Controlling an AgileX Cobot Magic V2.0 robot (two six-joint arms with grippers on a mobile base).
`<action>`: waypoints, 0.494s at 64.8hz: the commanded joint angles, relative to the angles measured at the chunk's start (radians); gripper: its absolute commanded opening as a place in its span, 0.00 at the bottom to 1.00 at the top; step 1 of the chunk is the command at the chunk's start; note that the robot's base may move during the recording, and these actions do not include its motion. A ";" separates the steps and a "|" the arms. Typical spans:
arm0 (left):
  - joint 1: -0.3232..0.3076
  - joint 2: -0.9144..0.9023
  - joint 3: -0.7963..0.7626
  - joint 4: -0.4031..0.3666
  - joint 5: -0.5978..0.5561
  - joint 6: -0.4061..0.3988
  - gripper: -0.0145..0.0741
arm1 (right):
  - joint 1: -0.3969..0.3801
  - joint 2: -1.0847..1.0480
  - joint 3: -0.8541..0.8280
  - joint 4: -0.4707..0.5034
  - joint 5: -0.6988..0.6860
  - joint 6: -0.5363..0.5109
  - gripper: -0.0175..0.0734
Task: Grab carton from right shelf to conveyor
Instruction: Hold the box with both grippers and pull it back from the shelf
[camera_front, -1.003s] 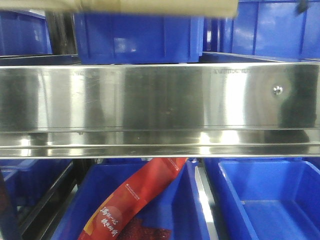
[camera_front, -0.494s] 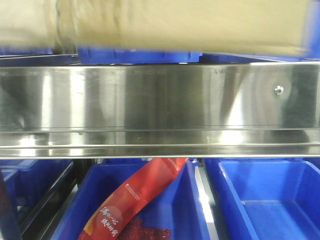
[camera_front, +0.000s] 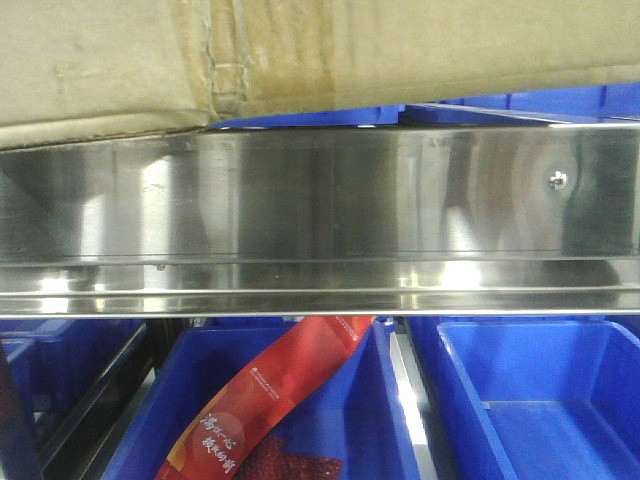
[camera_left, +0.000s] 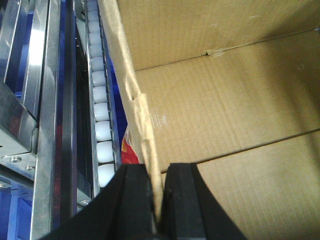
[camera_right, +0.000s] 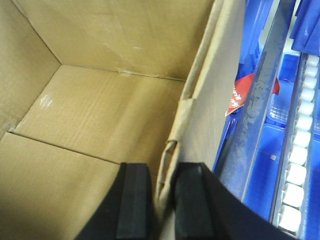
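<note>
Large creased brown cardboard carton (camera_front: 400, 50) pinched by both arms at the shiny brushed stainless-steel shelf (camera_front: 320, 200).

Front view: the carton fills the top of the frame, and at the left its lower edge covers the top of the shelf's front rail, which bears a small screw head (camera_front: 556, 180). Below sit blue plastic bins (camera_front: 540, 400), one holding a red printed packet (camera_front: 265, 405). Left wrist view: the left gripper (camera_left: 157, 170) clamps the carton's thin side wall between black fingers, with white rollers (camera_left: 102, 130) alongside. Right wrist view: the right gripper (camera_right: 162, 172) squeezes the opposite wall the same way.
</note>
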 joint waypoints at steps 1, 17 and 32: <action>-0.012 -0.009 0.000 -0.025 -0.036 0.008 0.16 | 0.009 -0.015 -0.005 0.043 -0.093 -0.026 0.12; -0.012 -0.009 0.000 -0.024 -0.058 0.008 0.16 | 0.009 -0.015 -0.005 0.043 -0.111 -0.026 0.12; -0.012 -0.009 0.000 -0.024 -0.066 0.008 0.16 | 0.009 -0.015 -0.005 0.043 -0.111 -0.026 0.12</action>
